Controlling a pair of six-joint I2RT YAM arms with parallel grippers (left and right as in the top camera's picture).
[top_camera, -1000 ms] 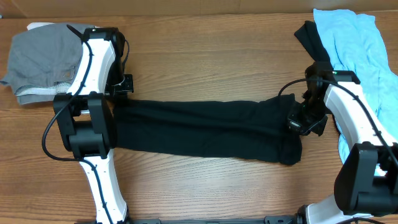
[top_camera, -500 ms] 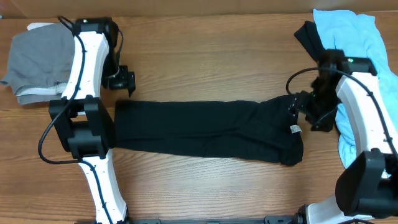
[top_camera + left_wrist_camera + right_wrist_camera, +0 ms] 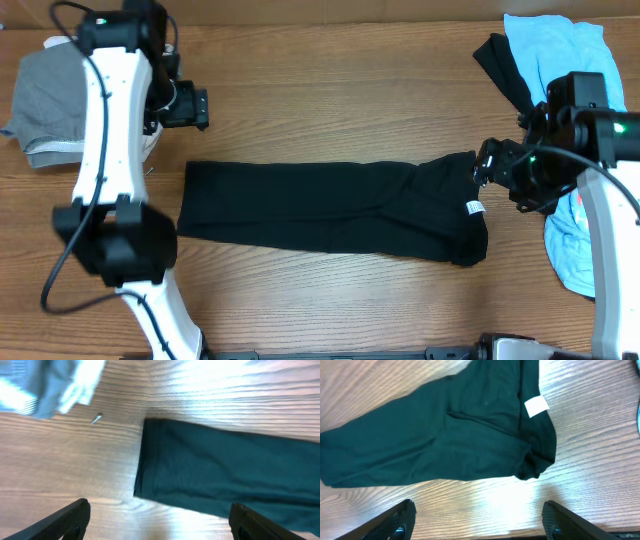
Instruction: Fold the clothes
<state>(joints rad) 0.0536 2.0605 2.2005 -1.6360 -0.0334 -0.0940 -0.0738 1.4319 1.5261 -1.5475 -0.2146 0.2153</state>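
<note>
The black T-shirt (image 3: 330, 208) lies folded into a long flat strip across the middle of the table, its white label (image 3: 474, 207) near the right end. My left gripper (image 3: 195, 108) hangs open above and behind the strip's left end, holding nothing. In the left wrist view the shirt's left edge (image 3: 220, 470) lies beyond the spread gripper (image 3: 160, 520). My right gripper (image 3: 490, 165) is open just off the bunched right end. The right wrist view shows that end (image 3: 445, 435) and the label (image 3: 536, 406) ahead of the empty gripper (image 3: 480, 522).
A grey garment (image 3: 45, 100) is heaped at the back left, also seen as a grey garment (image 3: 50, 382) in the left wrist view. A light-blue tee (image 3: 575, 60) and a dark piece (image 3: 500, 60) lie at the right edge. A small metal bit (image 3: 96, 418) rests on the wood.
Both grippers have opened and let go of the black shirt's ends. The left one has risen and moved toward the back; the right one has risen too.
</note>
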